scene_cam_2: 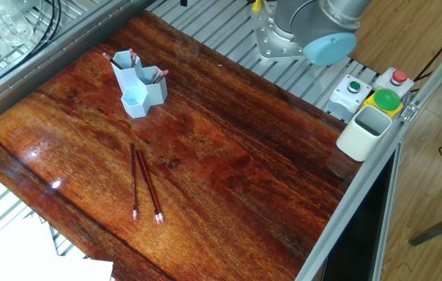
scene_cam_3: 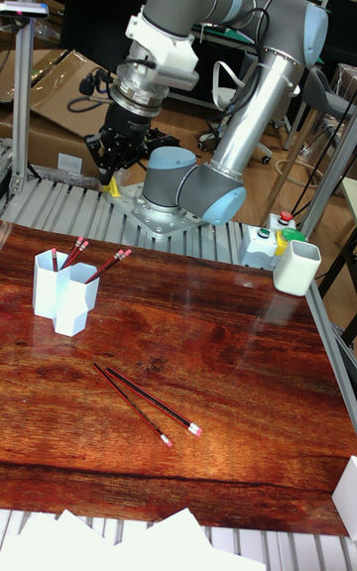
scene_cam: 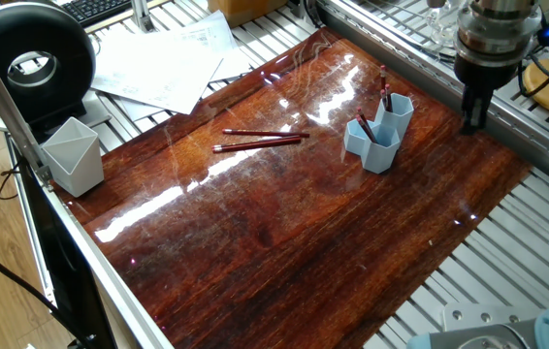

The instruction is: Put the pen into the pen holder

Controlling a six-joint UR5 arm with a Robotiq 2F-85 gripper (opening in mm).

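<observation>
Glossy red-brown wooden board over slatted aluminium table; strong glare streaks run across it.

Pen holder, light blue, sits toward 1 o'clock on the board in one fixed view and already carries pens. Two loose pens lie side by side near 11 o'clock of board centre, well apart from the holder. Gripper hangs past the board's far edge at 2 o'clock, carrying nothing you can see; the jaws are closed.

Risks, as judgement:
- Paired pens lie almost touching; a pinch could catch both or flick one away.
- Slick surface lets a pen roll under the fingers.
- Occupied tubes may block insertion; a light holder could tip if nudged.
- Grey-white cup at 9 o'clock invites the wrong target.

Writing: papers at 11 o'clock carry print too small to read. No brand is legible.
</observation>
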